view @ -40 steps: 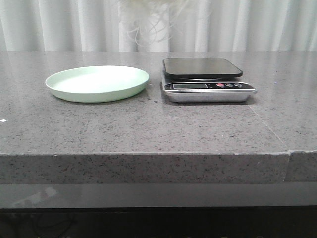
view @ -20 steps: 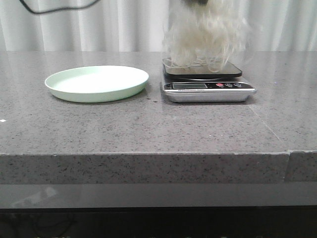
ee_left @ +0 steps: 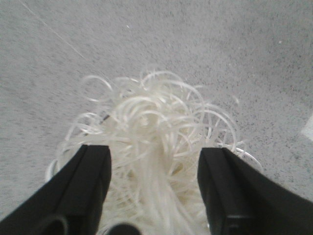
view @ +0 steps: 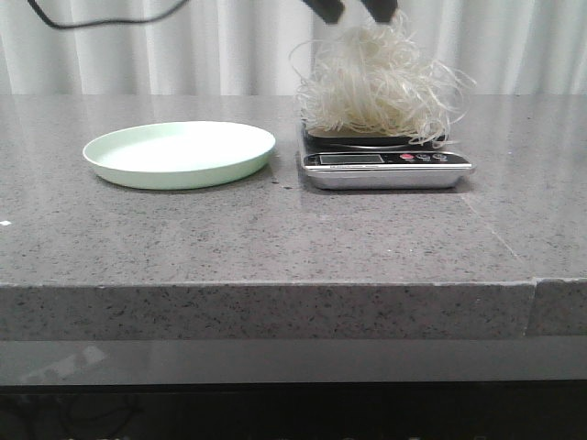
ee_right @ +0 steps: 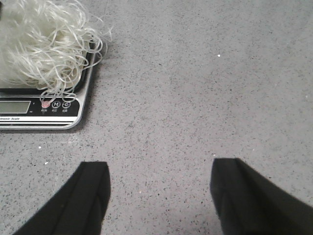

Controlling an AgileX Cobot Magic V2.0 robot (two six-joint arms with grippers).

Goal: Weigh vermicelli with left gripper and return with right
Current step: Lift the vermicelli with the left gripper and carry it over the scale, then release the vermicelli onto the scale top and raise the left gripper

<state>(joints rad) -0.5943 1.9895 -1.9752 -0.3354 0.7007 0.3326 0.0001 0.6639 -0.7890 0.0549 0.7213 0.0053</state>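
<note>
- Nearest me in the front view is bare grey stone table (view: 275, 247). Further back, the pale green plate (view: 180, 153) lies empty on the left, with the kitchen scale (view: 385, 158) just beside it on the right.
- The vermicelli (view: 378, 92) sits heaped on the scale's black platform, so I judge the weighing step is in hand: the load is set down and only the reading is wanted.
- My left gripper (ee_left: 154, 188) hangs directly over the heap with its jaws spread wide. Strands rise between the fingers (ee_left: 88, 191), but I can't tell whether any touch them.
- My right gripper (ee_right: 159, 200) is also wide apart and holds nothing. It hovers over bare table, with the scale off to one side.
- Next, I think, the left gripper should lift clear without dragging loops, then the right should grasp the nest and carry it to the plate.
</note>
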